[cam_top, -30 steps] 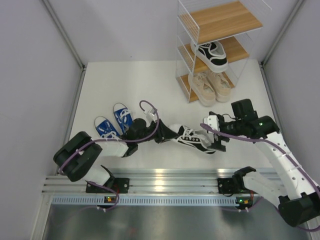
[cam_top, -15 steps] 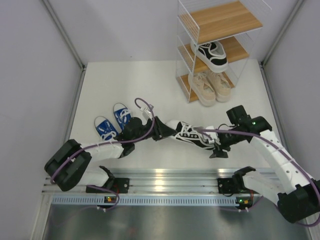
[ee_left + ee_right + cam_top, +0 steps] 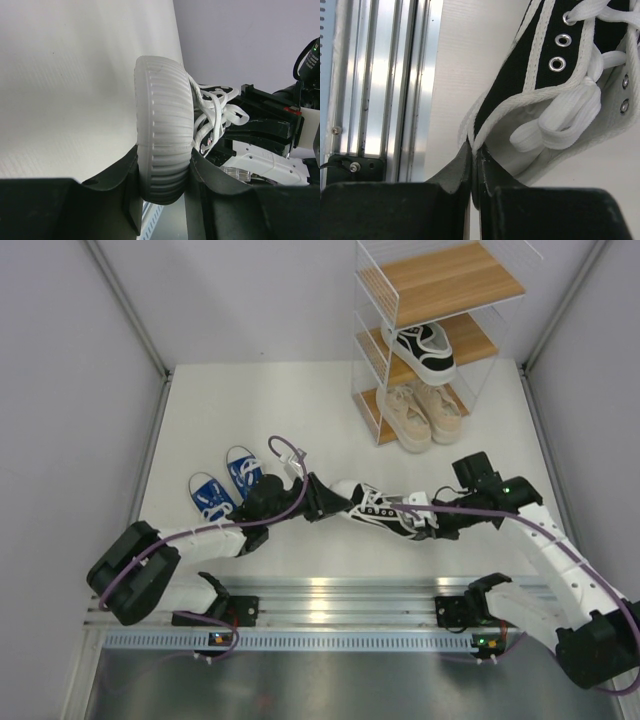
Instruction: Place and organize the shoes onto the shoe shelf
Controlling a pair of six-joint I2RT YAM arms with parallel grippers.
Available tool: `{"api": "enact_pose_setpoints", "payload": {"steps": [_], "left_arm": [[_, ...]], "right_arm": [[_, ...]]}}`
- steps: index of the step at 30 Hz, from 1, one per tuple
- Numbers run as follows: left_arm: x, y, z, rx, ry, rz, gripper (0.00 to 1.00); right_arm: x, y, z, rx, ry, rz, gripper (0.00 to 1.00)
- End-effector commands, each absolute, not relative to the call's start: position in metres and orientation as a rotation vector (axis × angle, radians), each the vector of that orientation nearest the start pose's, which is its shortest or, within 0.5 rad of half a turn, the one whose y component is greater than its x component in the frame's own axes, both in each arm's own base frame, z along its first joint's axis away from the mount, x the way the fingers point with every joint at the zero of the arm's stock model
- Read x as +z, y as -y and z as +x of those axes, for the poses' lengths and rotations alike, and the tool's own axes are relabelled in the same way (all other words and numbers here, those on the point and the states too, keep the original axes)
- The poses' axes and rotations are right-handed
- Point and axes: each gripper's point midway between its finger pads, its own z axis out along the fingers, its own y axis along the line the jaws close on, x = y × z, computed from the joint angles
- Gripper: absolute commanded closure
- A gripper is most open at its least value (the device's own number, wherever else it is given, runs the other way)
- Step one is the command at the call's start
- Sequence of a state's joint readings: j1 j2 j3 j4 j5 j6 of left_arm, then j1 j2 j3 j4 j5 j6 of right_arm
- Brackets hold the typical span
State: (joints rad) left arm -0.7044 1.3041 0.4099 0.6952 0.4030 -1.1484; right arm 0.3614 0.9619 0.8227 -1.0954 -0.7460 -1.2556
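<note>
Black canvas sneaker with white laces and white sole, the nearest of the shoes, is held above the white tabletop, just beyond the silver metal rail at the near edge. It lies across the scene, toe to the left and heel to the right, with a robot arm at each end. Its sole does not touch the tabletop.

The left claw is clamped on the shoe's ribbed white rubber toe cap, one black finger on each side. The right claw is pinched almost fully together on the white-edged rim of the heel opening. In the right wrist view only that thin fabric edge sits between the fingers.

Further back and to the left, two blue lace-up sneakers with white toes lie side by side on the tabletop, apart from both arms.

At the far right stands the tall white wire shoe shelf with wooden tiers. A pair of beige sneakers sits on its bottom tier, and a second black sneaker sits on the middle tier.
</note>
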Motion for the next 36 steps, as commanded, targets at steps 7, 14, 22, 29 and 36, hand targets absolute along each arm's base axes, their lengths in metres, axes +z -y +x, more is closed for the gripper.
{"api": "enact_pose_setpoints", "payload": {"steps": [7,14,22,29,36], "left_arm": [[0.219,0.307,0.217,-1.654,-1.822,-0.047,0.34],[0.225,0.272,0.233,-1.307,-1.821,-0.012,0.16],[0.234,0.230,0.230,-1.061,-1.793,0.036,0.09],[0.229,0.223,0.224,-1.049,-1.788,0.038,0.08],[0.225,0.221,0.221,-1.047,-1.789,0.054,0.08]], "right_arm": [[0.185,-0.137,0.149,0.495,-1.507,-1.889,1.00],[0.227,-0.108,0.148,0.352,-1.669,-1.775,1.00],[0.285,-0.054,0.170,-0.004,-1.757,-1.564,1.00],[0.337,-0.021,0.194,-0.261,-1.787,-1.472,1.00],[0.381,-0.004,0.231,-0.395,-1.780,-1.412,1.00]]}}
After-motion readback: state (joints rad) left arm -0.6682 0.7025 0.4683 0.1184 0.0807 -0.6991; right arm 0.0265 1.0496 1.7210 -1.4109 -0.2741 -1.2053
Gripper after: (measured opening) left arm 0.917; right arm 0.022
